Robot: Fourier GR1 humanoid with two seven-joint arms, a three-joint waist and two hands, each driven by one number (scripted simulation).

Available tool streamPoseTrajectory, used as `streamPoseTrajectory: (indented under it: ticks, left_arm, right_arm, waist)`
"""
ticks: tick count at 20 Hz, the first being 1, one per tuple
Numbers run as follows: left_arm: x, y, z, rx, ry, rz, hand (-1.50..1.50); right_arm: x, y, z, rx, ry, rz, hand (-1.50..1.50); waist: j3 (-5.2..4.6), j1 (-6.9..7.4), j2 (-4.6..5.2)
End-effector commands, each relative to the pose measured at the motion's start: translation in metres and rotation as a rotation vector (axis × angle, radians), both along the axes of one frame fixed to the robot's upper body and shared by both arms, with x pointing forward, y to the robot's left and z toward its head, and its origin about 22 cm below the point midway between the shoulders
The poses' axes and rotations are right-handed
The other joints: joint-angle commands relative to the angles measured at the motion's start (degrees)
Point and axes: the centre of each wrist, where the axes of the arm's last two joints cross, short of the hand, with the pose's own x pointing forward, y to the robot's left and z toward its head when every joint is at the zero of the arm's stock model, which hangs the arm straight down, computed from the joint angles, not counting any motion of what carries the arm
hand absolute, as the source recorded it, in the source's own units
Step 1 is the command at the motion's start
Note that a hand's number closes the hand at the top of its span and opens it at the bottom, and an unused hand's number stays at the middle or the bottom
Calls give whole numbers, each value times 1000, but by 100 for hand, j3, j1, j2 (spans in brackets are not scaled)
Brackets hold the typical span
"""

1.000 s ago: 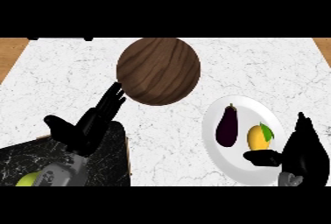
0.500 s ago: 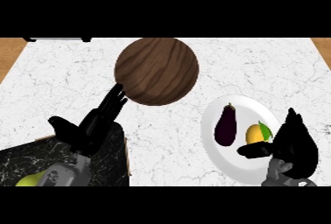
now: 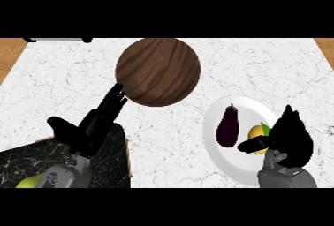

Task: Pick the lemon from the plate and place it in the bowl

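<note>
A yellow lemon (image 3: 258, 133) with a green tip lies on the white plate (image 3: 246, 170) at the right, beside a dark purple eggplant (image 3: 228, 126). My right hand (image 3: 289, 139) hangs over the plate's right side, open, its thumb reaching across the lemon's near side and its fingers above it; part of the lemon is hidden. The brown wooden bowl (image 3: 158, 70) sits at the upper centre. My left hand (image 3: 91, 126) rests open at the lower left, fingers pointing up toward the bowl's edge.
The white marble counter (image 3: 58, 79) spreads around the bowl and plate. A dark speckled slab (image 3: 114, 170) lies at the lower left under my left forearm, with a yellow-green fruit (image 3: 29, 182) at its near edge. Wooden strips show at both upper corners.
My right hand has moved left over the plate and now sits right at the lemon, covering part of it. The left hand, bowl and eggplant stay in place.
</note>
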Motion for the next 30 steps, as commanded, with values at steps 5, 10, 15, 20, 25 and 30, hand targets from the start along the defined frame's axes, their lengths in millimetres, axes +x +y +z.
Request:
streamPoseTrajectory:
  ticks: [5,10,15,20,25,30]
  left_arm:
    - [5,3,6,17,9,-7,0]
    - [-5,17,6,-5,14,9,0]
    - [-8,2,-1,-10,-2,3,0]
    - [-10,-4,-14,11,13,18,0]
    - [0,6,15,11,7,-6,0]
    - [7,1,-14,1,4,0,0]
  right_arm:
    - [10,9,-10,-17,117,-191,-150]
    - [11,6,-6,-23,105,-204,-150]
    - [13,-6,-29,-16,88,-207,-150]
    - [14,-6,-30,7,38,-174,150]
    - [15,-15,-47,-77,50,-109,150]
    - [28,0,-50,-93,65,-65,150]
  waist:
    - [4,-13,-2]
    - [3,3,-12]
    - [5,-7,0]
    - [5,-27,-3]
    - [6,-27,-5]
    - [5,-34,3]
